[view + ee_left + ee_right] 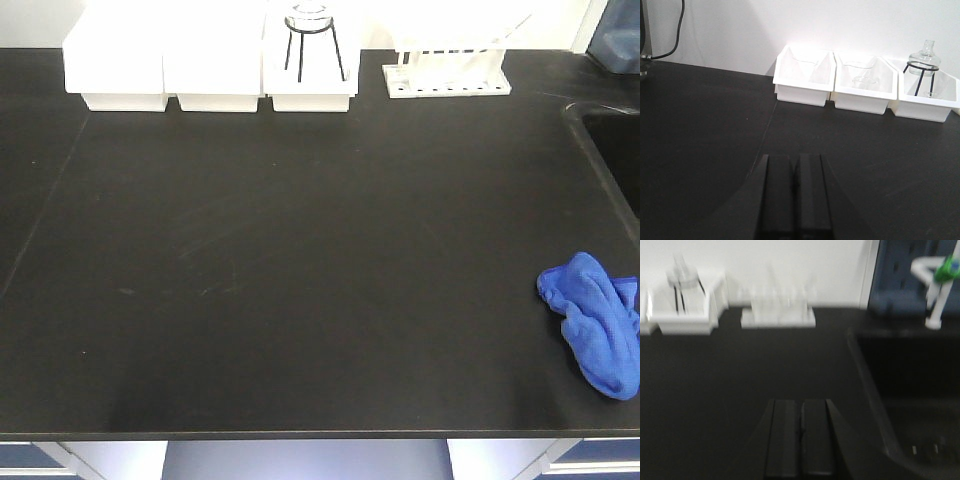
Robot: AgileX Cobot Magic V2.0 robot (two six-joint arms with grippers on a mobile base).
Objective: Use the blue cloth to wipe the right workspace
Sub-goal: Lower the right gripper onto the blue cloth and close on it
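Both closed and empty: left fingers (782, 170) and right fingers (787, 425). The blue cloth (595, 322) lies crumpled and unheld on the worktop (300, 260), near its front edge, and not ahead of either set of fingers. Risks: coming down closed would likely shove the cloth off the edge, and the blurred right wrist view makes aiming poor. Only the front view shows the cloth. The left wrist view shows white bins (805, 80) ahead of its fingers. The right wrist view shows the sink (910, 390) ahead-right.
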